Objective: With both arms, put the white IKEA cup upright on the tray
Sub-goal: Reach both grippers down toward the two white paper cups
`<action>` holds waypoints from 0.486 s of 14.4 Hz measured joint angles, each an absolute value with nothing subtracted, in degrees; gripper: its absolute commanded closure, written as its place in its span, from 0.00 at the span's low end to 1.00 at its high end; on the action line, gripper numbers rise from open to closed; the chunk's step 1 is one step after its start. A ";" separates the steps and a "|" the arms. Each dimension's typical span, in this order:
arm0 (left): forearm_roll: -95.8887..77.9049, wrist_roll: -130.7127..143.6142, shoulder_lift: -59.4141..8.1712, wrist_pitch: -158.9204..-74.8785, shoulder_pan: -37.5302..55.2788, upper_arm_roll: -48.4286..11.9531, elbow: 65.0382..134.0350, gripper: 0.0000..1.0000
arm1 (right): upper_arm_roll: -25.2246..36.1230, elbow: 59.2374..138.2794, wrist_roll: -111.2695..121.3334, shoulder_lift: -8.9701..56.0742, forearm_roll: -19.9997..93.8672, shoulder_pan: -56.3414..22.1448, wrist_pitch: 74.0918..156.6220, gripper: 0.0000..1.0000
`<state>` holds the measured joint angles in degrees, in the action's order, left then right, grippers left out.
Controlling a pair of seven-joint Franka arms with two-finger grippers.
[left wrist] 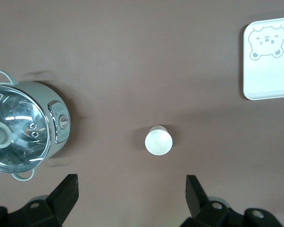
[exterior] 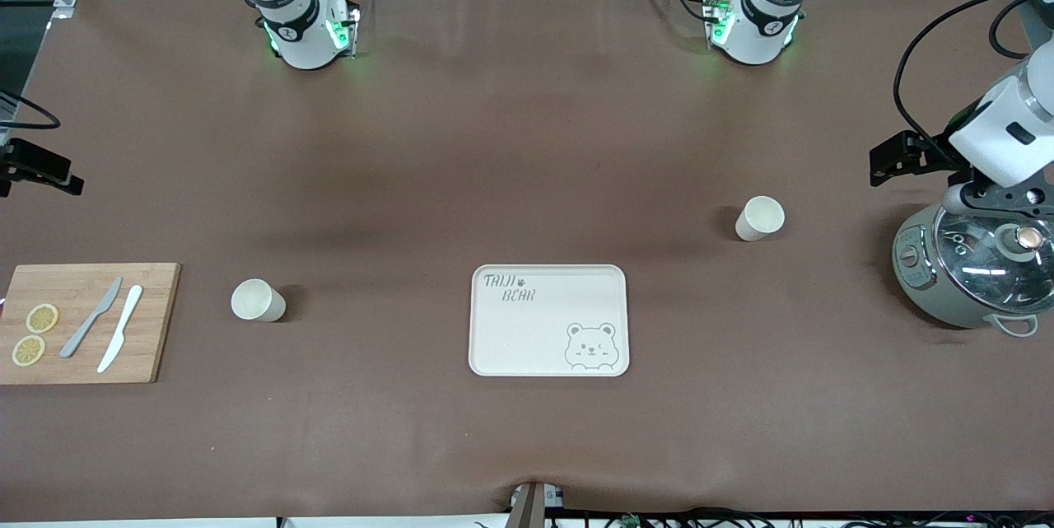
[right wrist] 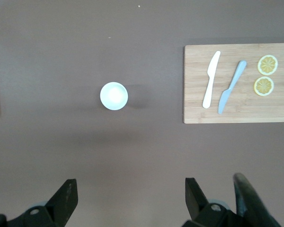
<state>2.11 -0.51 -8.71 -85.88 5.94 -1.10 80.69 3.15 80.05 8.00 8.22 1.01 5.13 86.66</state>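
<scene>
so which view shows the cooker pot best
The left wrist view: the cooker pot shows from straight above, glass lid and control panel clear. In the front view the left arm partly covers it. The right wrist view does not show it.

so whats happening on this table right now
Nothing is being held yet. The tray sits bare, with one white cup toward the left arm's end and another white cup toward the right arm's end beside the cutting board. The left gripper and right gripper hang open, each above its own cup.
</scene>
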 measured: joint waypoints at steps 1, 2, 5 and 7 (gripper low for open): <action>2.11 -0.48 -8.88 -85.88 5.94 -1.10 80.73 0.00 | 3.15 80.05 8.00 8.22 0.67 5.13 86.66 0.00; 2.11 -0.38 -9.08 -85.90 5.94 -1.10 80.74 0.00 | 3.14 80.05 8.01 8.22 0.52 5.13 86.66 0.00; 1.88 -0.18 -9.86 -86.91 6.08 -1.12 81.02 0.00 | 2.99 80.03 8.02 8.19 0.52 5.10 86.66 0.00; 1.88 -0.02 -12.22 -88.50 6.46 -1.23 81.82 0.00 | 2.95 79.94 8.02 8.11 0.52 5.09 86.63 0.00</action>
<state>1.88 -0.02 -12.22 -88.50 6.46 -1.23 81.82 2.95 79.94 8.02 8.11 0.52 5.09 86.63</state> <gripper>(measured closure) 0.000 0.000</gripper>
